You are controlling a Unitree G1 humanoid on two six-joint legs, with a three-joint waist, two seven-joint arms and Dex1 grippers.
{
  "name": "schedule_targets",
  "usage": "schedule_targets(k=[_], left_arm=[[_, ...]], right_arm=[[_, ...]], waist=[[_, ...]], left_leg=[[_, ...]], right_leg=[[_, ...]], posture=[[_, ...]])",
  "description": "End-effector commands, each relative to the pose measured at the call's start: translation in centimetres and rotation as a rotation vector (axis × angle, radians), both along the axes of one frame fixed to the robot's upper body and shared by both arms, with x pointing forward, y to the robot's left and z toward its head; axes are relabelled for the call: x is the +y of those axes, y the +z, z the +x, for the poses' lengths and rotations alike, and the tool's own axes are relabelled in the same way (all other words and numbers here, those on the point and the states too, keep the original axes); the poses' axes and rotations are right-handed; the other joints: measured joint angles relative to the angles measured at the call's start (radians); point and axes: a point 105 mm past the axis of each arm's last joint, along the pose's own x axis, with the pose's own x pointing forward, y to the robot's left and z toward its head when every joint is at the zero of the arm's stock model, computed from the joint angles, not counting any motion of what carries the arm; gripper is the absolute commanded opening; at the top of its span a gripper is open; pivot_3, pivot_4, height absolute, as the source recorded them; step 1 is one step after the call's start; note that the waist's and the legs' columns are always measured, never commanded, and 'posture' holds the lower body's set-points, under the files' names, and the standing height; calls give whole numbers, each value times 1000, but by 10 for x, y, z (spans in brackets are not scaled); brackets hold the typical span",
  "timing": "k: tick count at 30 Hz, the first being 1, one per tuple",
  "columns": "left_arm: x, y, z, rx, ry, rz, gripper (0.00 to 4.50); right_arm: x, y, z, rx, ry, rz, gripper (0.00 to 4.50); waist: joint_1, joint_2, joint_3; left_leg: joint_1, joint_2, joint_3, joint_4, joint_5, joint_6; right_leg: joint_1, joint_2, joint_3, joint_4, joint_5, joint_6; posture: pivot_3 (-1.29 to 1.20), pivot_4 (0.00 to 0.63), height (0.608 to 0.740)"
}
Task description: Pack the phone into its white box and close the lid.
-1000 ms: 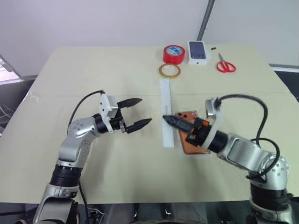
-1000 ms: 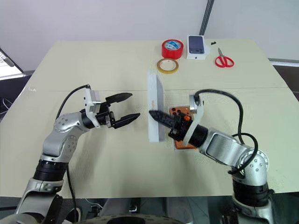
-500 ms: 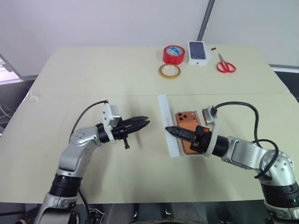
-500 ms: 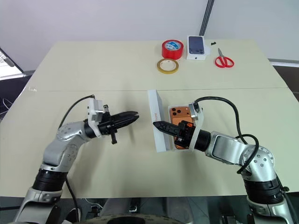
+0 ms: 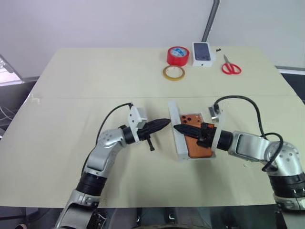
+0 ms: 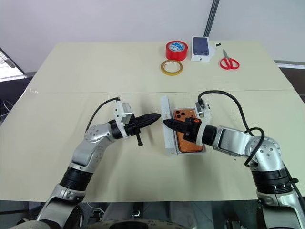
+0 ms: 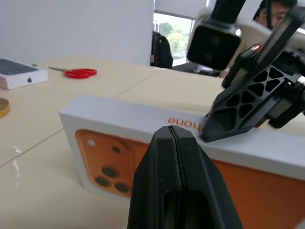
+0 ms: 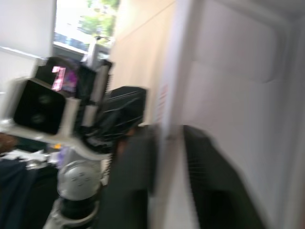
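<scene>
I have the beige tabletop [image 5: 95,81] in front of me, with the work going on near its middle, a little toward the right edge.

The lid [image 5: 177,134] is the biggest piece. It stands on one long edge, tilted, along the left side of the white box [image 5: 200,158]. The box lies flat on the tabletop, and the orange phone [image 5: 199,150] sits inside it, back up, with its camera lenses toward the far edge.

My right gripper [image 5: 177,127] reaches across the phone to the lid's raised rim. I cannot tell whether it is clamped there or loose.

My left gripper [image 5: 167,123] comes in from the other side with its two black fingers pressed together. It points at the lid's outer face, very close to it, though I cannot make out whether they touch.

Along the far edge, well apart from the work, sit a small white box printed with a dark phone [image 5: 201,52], a red tape roll [image 5: 177,55] just beside it, a yellowish tape ring [image 5: 173,72] in front of the roll, and red scissors [image 5: 231,67] toward the right.
</scene>
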Motion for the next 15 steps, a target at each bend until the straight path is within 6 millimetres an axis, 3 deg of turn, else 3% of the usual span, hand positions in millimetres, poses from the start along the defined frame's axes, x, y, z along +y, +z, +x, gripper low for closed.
schedule_targets(k=[1,4,8,11,15], left_arm=[[-9,2,-1,-25,-24,-6,0],[-18,-1,0,-24,-46,-3,0],[-28,0,9,-5,-55,-32,0],[-34,-5,11,9,-76,-27,0],[-52,-8,12,17,-107,-40,0]], right_arm=[[-12,7,9,-42,-53,-23,2881],[-29,10,12,-90,-91,-100,4426],[-58,18,15,-185,-145,-231,4426],[-73,27,18,-214,-194,-223,4426],[-86,33,9,-362,-118,-469,4426]], waist=[[-1,0,0],[-2,0,0],[9,0,0],[17,0,0],[24,0,0]], left_leg=[[0,0,0,0,0,0],[0,0,0,0,0,0],[0,0,0,0,0,0],[0,0,0,0,0,0],[-1,0,0,0,0,0]], right_leg=[[0,0,0,0,0,0],[0,0,0,0,0,0],[0,0,0,0,0,0],[0,1,0,-1,0,0],[0,1,0,-1,0,0]], posture=[[0,150,740],[0,150,740],[0,150,740],[0,150,740],[0,150,740]])
